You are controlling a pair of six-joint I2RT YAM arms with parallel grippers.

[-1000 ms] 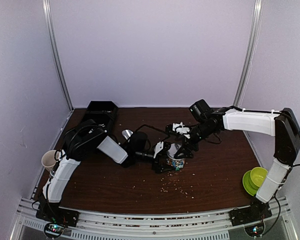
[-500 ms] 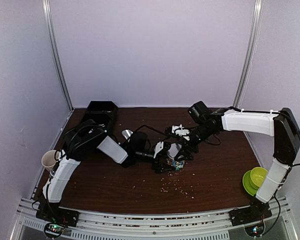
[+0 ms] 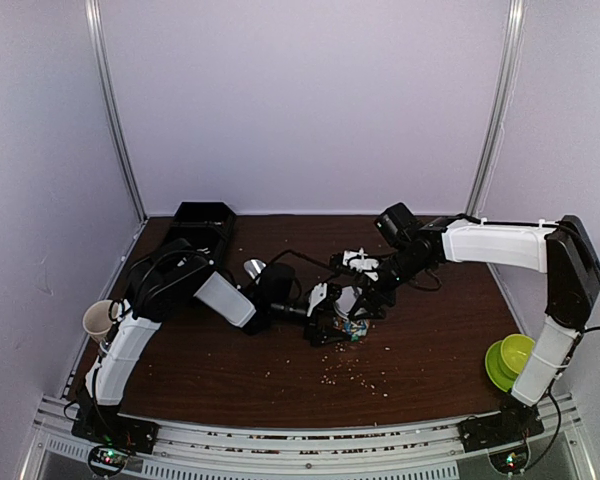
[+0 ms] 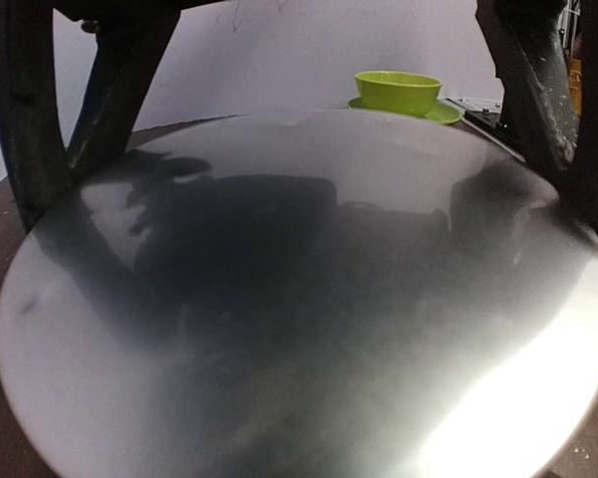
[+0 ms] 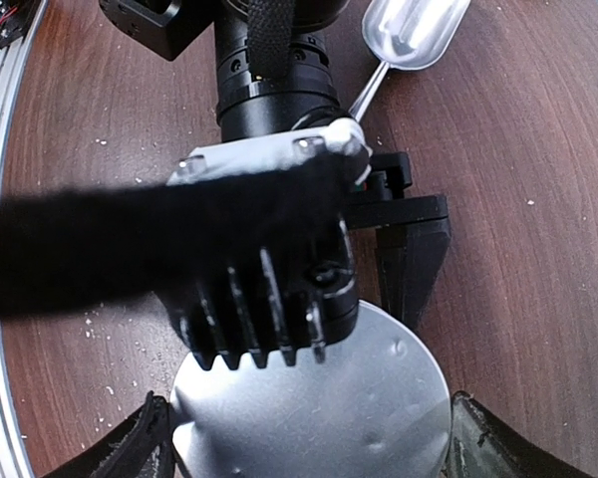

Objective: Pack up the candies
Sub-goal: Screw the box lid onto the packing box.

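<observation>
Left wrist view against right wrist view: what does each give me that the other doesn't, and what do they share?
Only the left wrist view: the green bowl on its green saucer, far behind the disc.
Only the right wrist view: the metal scoop, and the left hand.
Both: the silver disc filling much of the frame, with the right hand gripping it across its rim. Neither shows the candies.
</observation>
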